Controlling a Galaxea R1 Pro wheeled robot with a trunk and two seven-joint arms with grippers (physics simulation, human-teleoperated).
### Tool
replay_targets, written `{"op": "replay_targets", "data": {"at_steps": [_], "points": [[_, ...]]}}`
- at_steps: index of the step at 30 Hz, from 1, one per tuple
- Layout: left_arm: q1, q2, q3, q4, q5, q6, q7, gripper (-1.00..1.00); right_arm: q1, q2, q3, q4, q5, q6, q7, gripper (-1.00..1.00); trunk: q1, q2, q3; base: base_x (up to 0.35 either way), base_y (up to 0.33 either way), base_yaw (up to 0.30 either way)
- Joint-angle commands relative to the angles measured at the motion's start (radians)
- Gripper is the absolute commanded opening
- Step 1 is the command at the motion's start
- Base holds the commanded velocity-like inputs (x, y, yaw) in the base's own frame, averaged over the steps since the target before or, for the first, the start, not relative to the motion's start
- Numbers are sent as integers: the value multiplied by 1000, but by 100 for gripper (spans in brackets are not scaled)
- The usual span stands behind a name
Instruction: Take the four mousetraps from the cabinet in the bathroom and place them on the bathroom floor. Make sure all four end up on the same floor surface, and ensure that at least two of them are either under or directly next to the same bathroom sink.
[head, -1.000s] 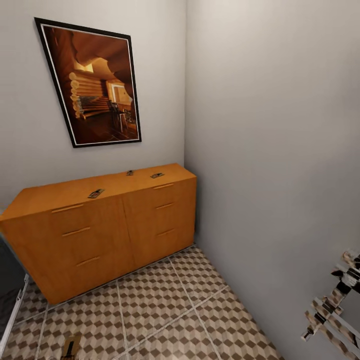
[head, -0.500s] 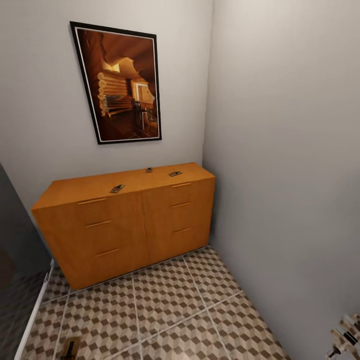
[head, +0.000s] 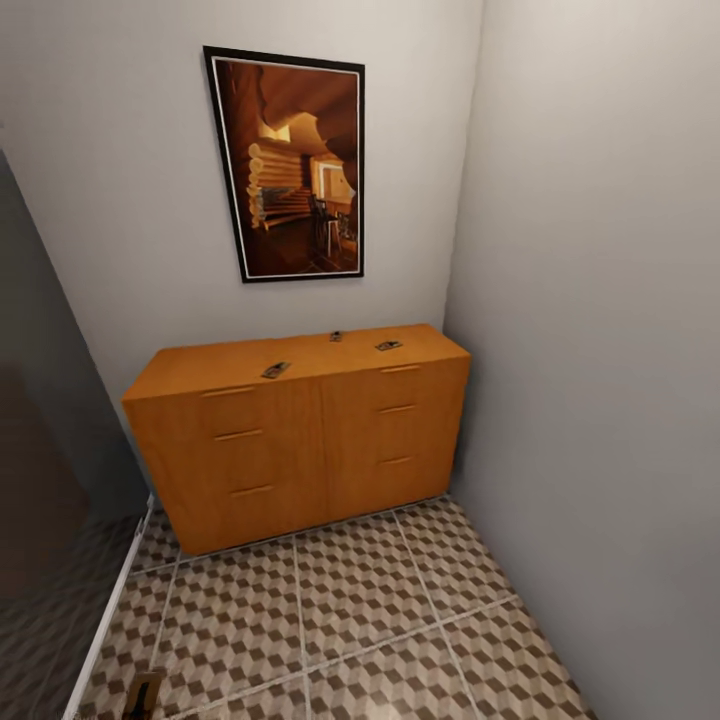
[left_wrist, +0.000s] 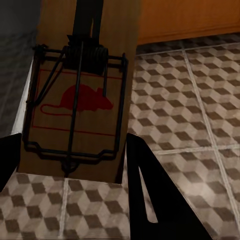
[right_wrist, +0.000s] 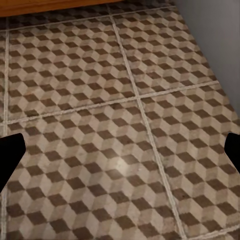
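— What is in your left claw (left_wrist: 67, 165)?

— It grips a mousetrap (left_wrist: 80, 95) between its fingers, above the bathroom floor (head: 350, 620).

— And the others?

— Three mousetraps sit on the cabinet (head: 300, 440): one (head: 276, 370) at its front edge, two (head: 336, 336) (head: 388, 346) further right.

— Your right claw (right_wrist: 120, 150)?

— Spread wide, empty, over bare tiles beside the wall (head: 600, 350).

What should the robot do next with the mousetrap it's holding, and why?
Probably turn away from the cabinet to look for the sink. The left gripper's jaws hold one mousetrap above the bathroom floor, while three other mousetraps wait on the cabinet top.
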Motion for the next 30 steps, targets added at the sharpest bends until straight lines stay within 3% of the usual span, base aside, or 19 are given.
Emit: {"op": "replay_targets", "data": {"at_steps": [1,13,30], "points": [[-1,-1,-7,3,0,-3,6,-100,0,0,-1,0,5,-2,-1,100,0,0,-2,0,0,243],[-1,-1,-7,3,0,-3,6,-100,0,-1,-1,0,5,-2,-1,100,0,0,-8,0,0,208],[-1,-1,-7,3,0,-3,6,-100,0,-2,0,0,5,-4,-1,100,0,0,-14,0,0,43]]}}
